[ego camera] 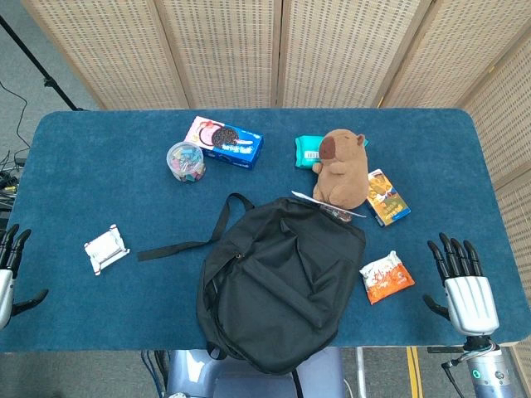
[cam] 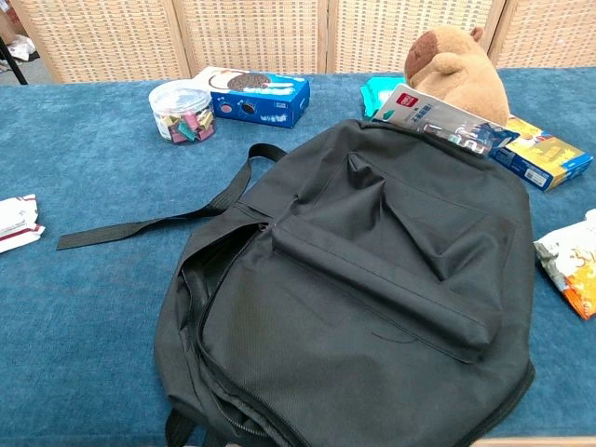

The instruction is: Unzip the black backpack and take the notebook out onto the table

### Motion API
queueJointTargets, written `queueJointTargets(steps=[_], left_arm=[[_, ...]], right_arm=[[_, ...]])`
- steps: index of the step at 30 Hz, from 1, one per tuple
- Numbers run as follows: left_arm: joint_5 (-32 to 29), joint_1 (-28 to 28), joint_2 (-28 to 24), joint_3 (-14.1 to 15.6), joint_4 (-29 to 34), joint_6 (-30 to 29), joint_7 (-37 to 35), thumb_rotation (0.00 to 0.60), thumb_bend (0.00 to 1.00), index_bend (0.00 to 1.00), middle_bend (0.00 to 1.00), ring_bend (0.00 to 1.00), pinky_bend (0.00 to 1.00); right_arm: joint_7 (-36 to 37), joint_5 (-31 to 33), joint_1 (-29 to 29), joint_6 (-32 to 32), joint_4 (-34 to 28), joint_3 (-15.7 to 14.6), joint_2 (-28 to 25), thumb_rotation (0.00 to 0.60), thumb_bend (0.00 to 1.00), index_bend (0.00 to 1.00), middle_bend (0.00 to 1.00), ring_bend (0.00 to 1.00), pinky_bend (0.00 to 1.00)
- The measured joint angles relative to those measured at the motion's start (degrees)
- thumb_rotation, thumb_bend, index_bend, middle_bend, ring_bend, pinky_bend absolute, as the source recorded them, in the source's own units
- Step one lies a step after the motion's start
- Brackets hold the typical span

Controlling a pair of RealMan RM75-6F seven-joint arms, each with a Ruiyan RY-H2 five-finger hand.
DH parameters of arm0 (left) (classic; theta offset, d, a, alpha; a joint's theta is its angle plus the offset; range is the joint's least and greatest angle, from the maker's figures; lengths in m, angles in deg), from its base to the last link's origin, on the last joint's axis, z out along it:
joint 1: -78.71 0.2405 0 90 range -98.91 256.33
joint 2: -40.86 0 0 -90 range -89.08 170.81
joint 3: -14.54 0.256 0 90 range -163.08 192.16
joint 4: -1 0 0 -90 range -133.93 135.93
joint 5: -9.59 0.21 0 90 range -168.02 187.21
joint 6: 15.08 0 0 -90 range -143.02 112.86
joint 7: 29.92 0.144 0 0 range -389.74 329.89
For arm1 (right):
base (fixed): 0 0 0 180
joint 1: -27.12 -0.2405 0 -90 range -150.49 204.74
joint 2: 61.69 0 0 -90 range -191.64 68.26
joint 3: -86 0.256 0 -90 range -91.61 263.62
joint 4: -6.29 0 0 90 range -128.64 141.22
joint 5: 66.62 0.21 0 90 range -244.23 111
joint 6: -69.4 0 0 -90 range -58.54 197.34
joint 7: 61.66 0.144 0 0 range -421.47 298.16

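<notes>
Both hands, left hand [ego camera: 10,269] and right hand [ego camera: 465,286], rest wide and hold nothing. The black backpack [ego camera: 278,278] overhangs the bench [ego camera: 91,166] edge; pulling its zipper could drag it off.
</notes>
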Motion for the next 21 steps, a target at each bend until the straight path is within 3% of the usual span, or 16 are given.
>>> queueJointTargets(steps=[8, 21], left_arm=[[-0.1, 0.1, -0.2, -0.1, 0.0, 0.0, -0.3, 0.6, 0.12, 0.0, 0.0, 0.0, 0.0], [-0.6, -0.3, 0.3, 0.0, -0.6, 1.3, 0.7, 0.6, 0.12, 0.0, 0.0, 0.0, 0.0]], right_arm=[[3.7, -5.6, -1.0, 1.4, 0.7, -2.4, -1.3, 0.6, 0.0, 0.0, 0.0, 0.0, 0.0], [15.2, -24.6, -6.9, 6.2, 2.8, -12.5, -2.4, 0.6, 0.0, 0.0, 0.0, 0.0, 0.0]])
